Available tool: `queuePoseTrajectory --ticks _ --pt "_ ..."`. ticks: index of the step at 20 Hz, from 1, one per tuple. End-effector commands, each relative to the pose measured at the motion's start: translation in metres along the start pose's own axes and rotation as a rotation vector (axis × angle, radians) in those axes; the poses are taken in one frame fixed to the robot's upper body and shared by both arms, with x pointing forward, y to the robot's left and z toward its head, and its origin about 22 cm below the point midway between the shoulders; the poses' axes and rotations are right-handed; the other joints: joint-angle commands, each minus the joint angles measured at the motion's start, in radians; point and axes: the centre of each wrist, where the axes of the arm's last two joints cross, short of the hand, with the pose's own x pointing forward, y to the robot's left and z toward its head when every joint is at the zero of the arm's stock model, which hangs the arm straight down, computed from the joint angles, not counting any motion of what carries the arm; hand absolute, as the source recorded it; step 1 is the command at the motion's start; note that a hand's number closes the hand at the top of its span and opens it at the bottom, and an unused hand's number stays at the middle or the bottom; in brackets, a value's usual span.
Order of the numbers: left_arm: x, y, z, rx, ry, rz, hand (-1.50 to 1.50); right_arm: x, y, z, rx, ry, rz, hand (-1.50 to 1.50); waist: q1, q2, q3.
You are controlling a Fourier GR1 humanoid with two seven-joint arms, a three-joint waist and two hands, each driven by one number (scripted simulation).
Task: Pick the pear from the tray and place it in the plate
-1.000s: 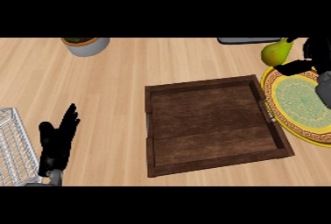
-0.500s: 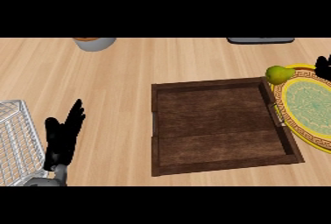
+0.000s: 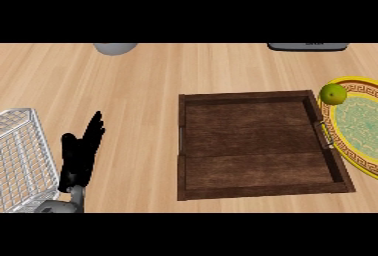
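Observation:
The green-yellow pear [image 3: 333, 93] lies on the far-left rim of the yellow-edged plate [image 3: 359, 125] with a green patterned centre, at the right edge of the head view. The dark wooden tray [image 3: 258, 142] sits just left of the plate and holds nothing. My left hand [image 3: 80, 156] rests at the lower left with straight fingers pointing up, well away from the tray and the pear. My right hand does not show in the view.
A white wire rack [image 3: 23, 157] stands at the far left beside my left hand. A grey bowl [image 3: 115, 48] sits at the top edge, and a dark flat object [image 3: 306, 46] lies at the top right.
The right hand, near the pear over the plate a second ago, has withdrawn out of view. The pear now lies free on the plate's rim. The view has shifted.

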Motion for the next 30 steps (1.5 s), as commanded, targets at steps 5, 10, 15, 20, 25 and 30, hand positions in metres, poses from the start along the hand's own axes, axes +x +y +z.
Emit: queuePoseTrajectory --ticks 5,10,15,20,25,30 --pt "-0.005 0.015 0.002 -0.019 -0.002 -0.020 0.00 -0.057 0.028 0.006 0.323 0.087 0.008 1.50 0.019 0.008 0.001" --pt "0.001 0.004 0.004 0.000 -0.023 -0.023 0.00 -0.070 0.031 0.002 0.396 0.016 -0.013 -1.50 0.014 0.003 0.001" --pt "-0.006 -0.005 -0.001 -0.005 0.003 -0.003 0.00 -0.067 0.010 -0.006 0.312 -0.160 -0.232 -1.50 0.002 0.003 0.002" --pt "-0.011 0.002 -0.002 0.036 0.026 -0.006 0.00 -0.073 0.009 -0.005 0.138 -0.199 -0.665 -1.50 -0.035 -0.004 0.003" --pt "0.000 0.011 0.000 0.001 0.003 -0.012 0.00 -0.115 -0.022 0.001 0.128 -0.181 -0.830 -1.50 -0.007 0.000 0.001" --pt "-0.014 -0.003 0.007 0.004 -0.015 0.007 0.00 -0.141 -0.019 0.012 0.181 -0.175 -0.872 -1.50 0.004 0.002 0.001"
